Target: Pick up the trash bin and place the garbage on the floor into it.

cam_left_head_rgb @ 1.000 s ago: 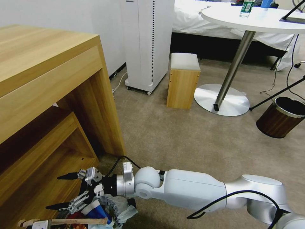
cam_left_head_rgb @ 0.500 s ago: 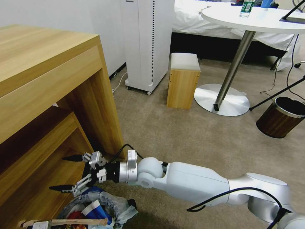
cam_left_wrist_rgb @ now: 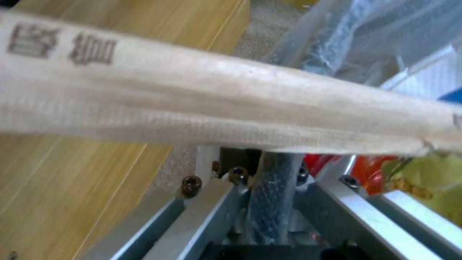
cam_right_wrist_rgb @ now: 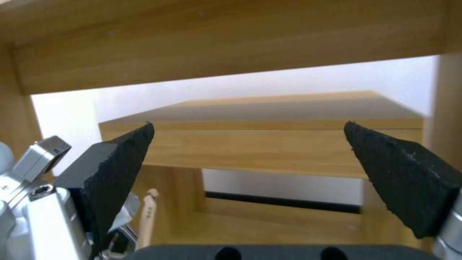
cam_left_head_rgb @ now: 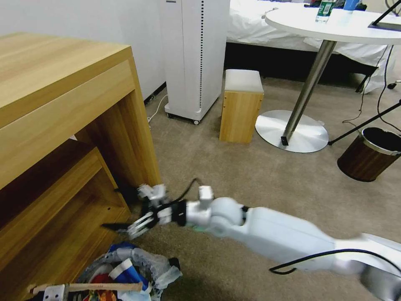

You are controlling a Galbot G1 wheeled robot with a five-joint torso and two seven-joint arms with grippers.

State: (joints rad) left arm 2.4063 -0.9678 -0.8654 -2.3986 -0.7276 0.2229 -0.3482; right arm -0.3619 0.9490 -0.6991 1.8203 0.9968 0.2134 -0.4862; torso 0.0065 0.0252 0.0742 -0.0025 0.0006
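The trash bin [cam_left_head_rgb: 125, 271] is cut off by the head view's lower edge; the right gripper [cam_left_head_rgb: 125, 209] is motion-blurred there.

Wooden desk [cam_left_head_rgb: 62, 104]; white round table [cam_left_head_rgb: 334, 25]; stool [cam_left_head_rgb: 241, 106].

Beige-brown floor [cam_left_head_rgb: 234, 175]. Trash bin [cam_left_head_rgb: 156, 267] – whitish translucent liner; garbage [cam_left_head_rgb: 125, 274] inside red, blue, white. Pale wooden stick [cam_left_head_rgb: 87, 287] bears dark printed characters. Right gripper [cam_left_head_rgb: 125, 209] – black fingertips [cam_right_wrist_rgb: 115, 169], silver body.

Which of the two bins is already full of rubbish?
The small bag-lined trash bin below the open right gripper, stuffed with wrappers and a wooden stick; the brown wood-look bin looks empty.
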